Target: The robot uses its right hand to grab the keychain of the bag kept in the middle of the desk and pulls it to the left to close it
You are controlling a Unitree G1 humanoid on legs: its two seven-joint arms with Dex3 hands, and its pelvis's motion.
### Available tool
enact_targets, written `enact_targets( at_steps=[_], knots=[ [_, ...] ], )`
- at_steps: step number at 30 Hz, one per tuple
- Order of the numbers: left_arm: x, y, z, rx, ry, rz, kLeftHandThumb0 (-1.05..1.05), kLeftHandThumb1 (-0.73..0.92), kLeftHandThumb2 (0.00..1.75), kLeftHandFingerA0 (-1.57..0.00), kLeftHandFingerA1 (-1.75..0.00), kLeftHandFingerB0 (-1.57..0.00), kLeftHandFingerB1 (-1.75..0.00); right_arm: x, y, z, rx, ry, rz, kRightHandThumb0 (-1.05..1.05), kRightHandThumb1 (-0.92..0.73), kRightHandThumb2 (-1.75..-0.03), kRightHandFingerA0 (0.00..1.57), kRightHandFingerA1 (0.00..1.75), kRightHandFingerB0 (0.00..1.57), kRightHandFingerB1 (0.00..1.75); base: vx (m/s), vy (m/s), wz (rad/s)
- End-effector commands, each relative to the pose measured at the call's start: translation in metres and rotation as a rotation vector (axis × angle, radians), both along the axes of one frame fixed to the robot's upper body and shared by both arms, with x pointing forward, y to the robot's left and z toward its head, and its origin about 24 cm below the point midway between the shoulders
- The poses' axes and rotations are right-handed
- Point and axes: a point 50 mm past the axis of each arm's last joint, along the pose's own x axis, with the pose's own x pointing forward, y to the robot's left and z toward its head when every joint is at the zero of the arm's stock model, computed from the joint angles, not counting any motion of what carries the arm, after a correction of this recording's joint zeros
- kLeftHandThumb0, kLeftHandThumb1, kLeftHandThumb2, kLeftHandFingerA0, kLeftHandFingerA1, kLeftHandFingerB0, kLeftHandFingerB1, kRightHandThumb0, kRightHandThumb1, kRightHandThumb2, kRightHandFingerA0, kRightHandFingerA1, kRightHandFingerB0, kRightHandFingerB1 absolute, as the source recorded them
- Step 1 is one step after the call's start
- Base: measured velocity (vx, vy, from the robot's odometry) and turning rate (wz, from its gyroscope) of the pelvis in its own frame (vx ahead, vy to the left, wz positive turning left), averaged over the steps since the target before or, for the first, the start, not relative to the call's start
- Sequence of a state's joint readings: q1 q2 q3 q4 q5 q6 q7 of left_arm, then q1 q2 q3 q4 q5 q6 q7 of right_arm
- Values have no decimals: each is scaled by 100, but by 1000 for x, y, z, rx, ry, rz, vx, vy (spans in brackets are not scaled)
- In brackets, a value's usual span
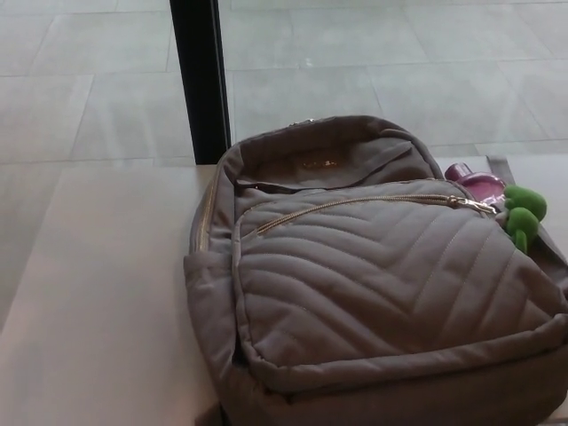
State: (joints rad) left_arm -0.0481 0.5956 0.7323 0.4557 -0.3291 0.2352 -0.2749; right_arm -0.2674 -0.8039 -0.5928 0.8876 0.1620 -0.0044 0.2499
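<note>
- Broad bare desk (98, 293) left of the grey quilted bag (373, 293); black post (199, 80) behind its top-left corner.
- Right of the bag, scant room before the picture edge.
- Green keychain (522, 216) at the bag's right side, at the gold zipper (355, 202) pull, below a pink object (479, 184).
- Left hand and right hand out of view; finger state impossible to tell.

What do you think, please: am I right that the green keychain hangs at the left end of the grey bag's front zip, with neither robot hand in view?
Not quite. The head view shows the green keychain at the right end of the front zip of the grey bag, not the left. The rest holds: neither robot hand is in view.
</note>
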Motion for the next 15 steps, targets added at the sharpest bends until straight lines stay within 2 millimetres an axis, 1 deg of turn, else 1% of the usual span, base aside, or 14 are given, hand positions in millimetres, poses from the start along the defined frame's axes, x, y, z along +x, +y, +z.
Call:
enact_targets(
  at_steps=[1,2,3,4,5,7,8,9,10,11,12,13,14,15],
  knots=[
    [3,13,35,45,-66,79,-45,54,59,-59,-71,-49,-59,4,-8,41,-13,-188,-75,-78,-44,-54,47,90,33,76,0,0,0],
    [4,13,35,45,-66,80,-45,54,59,-59,-71,-49,-59,4,-8,41,-13,-188,-75,-78,-44,-54,47,90,33,76,0,0,0],
    [-4,14,17,-8,-44,110,-42,53,65,-59,-75,-51,-66,-2,-5,25,10,-140,-59,-76,-40,-77,40,80,26,67,0,0,0],
    [-8,14,12,-29,-39,121,-42,53,65,-59,-75,-51,-66,-4,-5,21,20,-125,-57,-76,-40,-77,40,80,26,67,0,0,0],
    [-13,15,6,-55,-27,143,-35,38,92,-54,-75,-40,-66,-6,-5,14,9,-92,-60,-61,-39,-77,30,72,19,59,0,0,0],
    [-23,16,-2,-92,-9,177,-35,38,92,-54,-75,-40,-66,-10,-5,3,-6,-42,-61,-61,-39,-77,30,72,19,59,0,0,0],
    [-26,19,-5,-89,3,200,-36,54,66,-55,-74,-46,-63,-9,-6,4,5,-50,-62,-56,-51,-56,33,73,19,53,0,0,0],
    [-27,22,-4,-94,1,225,-36,53,67,-54,-74,-46,-63,-5,-6,10,20,-67,-76,-56,-51,-56,30,77,21,57,0,0,0],
    [-27,24,-1,-73,-1,221,-37,54,70,-56,-76,-49,-65,1,-8,20,26,-105,-84,-71,-46,-54,31,90,23,72,0,0,0],
    [-30,26,0,-63,-1,225,-37,54,70,-56,-76,-49,-65,6,-7,24,31,-120,-83,-71,-46,-54,31,90,23,72,0,0,0],
    [-31,28,4,-44,1,221,-40,39,92,-54,-74,-46,-68,16,-3,40,3,-158,-77,-98,-41,-80,45,101,36,82,0,0,0],
    [-32,30,6,-26,6,210,-44,37,90,-55,-74,-45,-67,33,6,60,-43,-212,-31,-80,-36,-81,38,84,32,71,0,0,0],
    [-32,30,7,-19,7,205,-44,37,90,-55,-74,-45,-67,37,8,66,-57,-224,-20,-80,-36,-81,38,84,32,71,0,0,0],
    [-30,29,7,-35,5,207,-41,52,64,-55,-72,-51,-63,44,14,76,-83,-232,9,-79,-50,-55,36,87,30,71,0,0,0]
  ],
)
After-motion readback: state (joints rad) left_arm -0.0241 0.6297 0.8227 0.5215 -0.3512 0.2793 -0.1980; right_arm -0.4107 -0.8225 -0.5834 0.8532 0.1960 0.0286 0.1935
